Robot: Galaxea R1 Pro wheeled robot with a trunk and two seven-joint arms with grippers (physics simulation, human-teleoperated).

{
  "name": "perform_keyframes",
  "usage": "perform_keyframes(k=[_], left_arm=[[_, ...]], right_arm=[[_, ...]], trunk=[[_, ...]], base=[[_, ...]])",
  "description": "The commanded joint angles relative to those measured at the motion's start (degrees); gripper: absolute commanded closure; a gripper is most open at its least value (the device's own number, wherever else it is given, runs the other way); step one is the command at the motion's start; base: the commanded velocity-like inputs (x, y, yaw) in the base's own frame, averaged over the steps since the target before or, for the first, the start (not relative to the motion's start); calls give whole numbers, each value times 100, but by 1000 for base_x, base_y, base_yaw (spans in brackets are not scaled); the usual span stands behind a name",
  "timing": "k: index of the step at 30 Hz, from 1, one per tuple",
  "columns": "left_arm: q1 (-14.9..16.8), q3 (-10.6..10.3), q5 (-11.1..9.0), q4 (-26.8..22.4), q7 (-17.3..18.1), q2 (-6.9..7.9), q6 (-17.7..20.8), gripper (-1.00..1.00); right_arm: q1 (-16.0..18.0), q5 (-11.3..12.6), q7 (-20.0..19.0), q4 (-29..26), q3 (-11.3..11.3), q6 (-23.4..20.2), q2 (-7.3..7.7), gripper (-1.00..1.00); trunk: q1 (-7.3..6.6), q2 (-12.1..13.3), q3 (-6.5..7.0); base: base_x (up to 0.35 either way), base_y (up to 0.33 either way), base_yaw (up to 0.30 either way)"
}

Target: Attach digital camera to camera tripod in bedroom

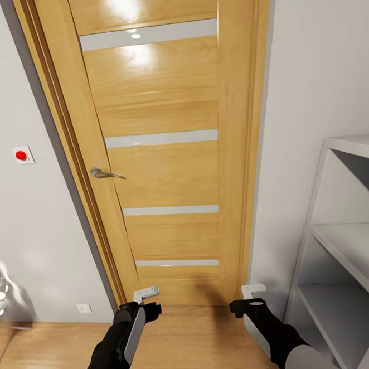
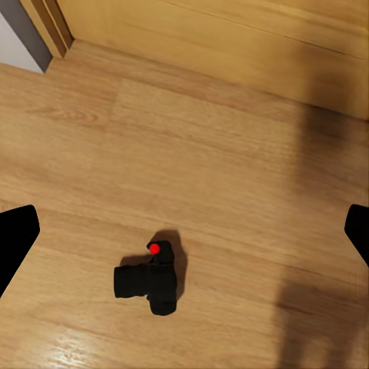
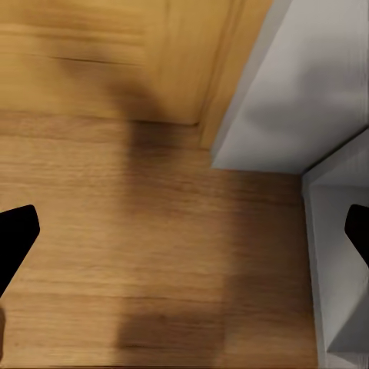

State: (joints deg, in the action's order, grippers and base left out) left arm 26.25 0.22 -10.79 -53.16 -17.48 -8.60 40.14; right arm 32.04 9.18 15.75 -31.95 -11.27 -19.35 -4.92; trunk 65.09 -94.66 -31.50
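A: Where's your digital camera (image 2: 150, 280)?

B: On the wood floor (image 2: 231, 177), under your left end effector (image 2: 184, 231), whose fingers are spread wide with nothing between them.

A: What's around you?

B: A closed wooden door (image 1: 159, 153) ahead, grey shelving (image 1: 352, 248) beside your right end effector (image 3: 184, 231), released too.
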Motion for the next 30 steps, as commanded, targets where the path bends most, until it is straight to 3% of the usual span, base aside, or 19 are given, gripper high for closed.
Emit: perform_keyframes(k=[1, 30], left_arm=[[3, 2, -61, -8, -45, -2, 18, -100], [3, 4, -57, 50, -44, 34, 4, -100]], right_arm=[[4, 59, 45, -1, -43, -25, 4, -100], [4, 40, 16, 31, -16, 62, -9, -100]], trunk=[[22, -45, -25], [659, -1208, -545]], base=[[0, 0, 0], [0, 0, 0]])
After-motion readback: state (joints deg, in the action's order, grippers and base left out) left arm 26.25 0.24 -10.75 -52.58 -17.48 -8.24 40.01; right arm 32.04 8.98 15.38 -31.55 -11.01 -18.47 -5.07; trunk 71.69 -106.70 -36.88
